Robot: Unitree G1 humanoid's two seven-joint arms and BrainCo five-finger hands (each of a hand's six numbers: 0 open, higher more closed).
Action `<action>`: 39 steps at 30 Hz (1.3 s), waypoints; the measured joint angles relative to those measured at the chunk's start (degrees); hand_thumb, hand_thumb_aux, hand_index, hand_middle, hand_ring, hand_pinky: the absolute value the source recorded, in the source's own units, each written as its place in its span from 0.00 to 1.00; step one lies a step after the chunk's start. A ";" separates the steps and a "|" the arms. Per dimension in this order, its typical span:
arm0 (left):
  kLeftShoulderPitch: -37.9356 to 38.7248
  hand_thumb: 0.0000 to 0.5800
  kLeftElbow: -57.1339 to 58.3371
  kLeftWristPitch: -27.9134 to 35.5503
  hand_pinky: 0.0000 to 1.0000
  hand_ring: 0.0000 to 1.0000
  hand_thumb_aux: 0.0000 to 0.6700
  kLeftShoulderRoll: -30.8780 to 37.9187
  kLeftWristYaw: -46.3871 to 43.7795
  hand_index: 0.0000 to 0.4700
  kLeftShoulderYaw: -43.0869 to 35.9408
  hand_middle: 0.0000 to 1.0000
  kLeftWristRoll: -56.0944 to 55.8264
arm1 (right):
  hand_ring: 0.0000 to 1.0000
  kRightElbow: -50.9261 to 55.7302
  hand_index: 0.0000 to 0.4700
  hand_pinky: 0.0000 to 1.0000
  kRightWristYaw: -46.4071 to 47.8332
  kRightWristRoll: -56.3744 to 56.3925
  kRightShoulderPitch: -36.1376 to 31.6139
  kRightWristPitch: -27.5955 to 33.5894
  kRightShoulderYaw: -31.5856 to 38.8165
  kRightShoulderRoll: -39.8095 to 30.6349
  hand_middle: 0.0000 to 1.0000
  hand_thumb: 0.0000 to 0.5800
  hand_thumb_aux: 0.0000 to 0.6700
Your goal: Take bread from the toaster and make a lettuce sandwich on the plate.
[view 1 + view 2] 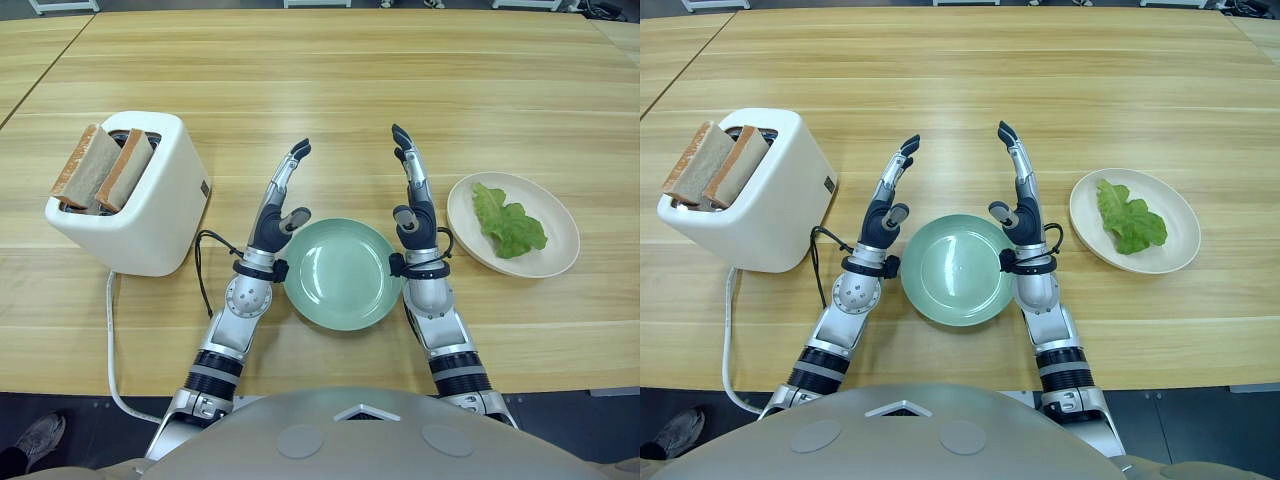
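Observation:
A white toaster (150,215) stands at the left of the wooden table, with two slices of bread (103,168) sticking up out of its slots. An empty pale green plate (345,273) lies in the middle near the front edge. On a cream plate (555,255) at the right lies a lettuce leaf (508,224). My left hand (279,209) is raised above the table just left of the green plate, fingers stretched forward and holding nothing. My right hand (413,203) is raised just right of the green plate, likewise open and empty.
The toaster's white cable (110,350) runs down off the front table edge at the left. A thin black wire (203,268) loops beside my left wrist. Bare wooden tabletop (350,90) stretches behind the hands and plates.

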 measured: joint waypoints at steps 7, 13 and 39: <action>1.04 0.00 -1.18 0.00 0.00 0.00 0.00 0.04 0.49 0.00 1.45 0.00 -0.11 | 0.00 -1.29 0.00 0.00 -0.01 -0.08 0.86 0.09 0.09 0.02 0.00 0.00 0.00; 1.19 0.00 -2.41 0.03 0.00 0.00 0.00 0.13 0.94 0.00 2.85 0.00 -1.04 | 0.00 -1.70 0.00 0.00 0.06 -0.08 1.19 0.58 -0.02 -0.06 0.00 0.00 0.00; -2.92 0.00 -14.96 40.11 0.00 0.00 0.00 41.04 -22.48 0.00 35.73 0.00 9.90 | 0.00 1.32 0.00 0.00 -1.57 -0.53 -1.21 0.97 0.68 0.28 0.00 0.00 0.00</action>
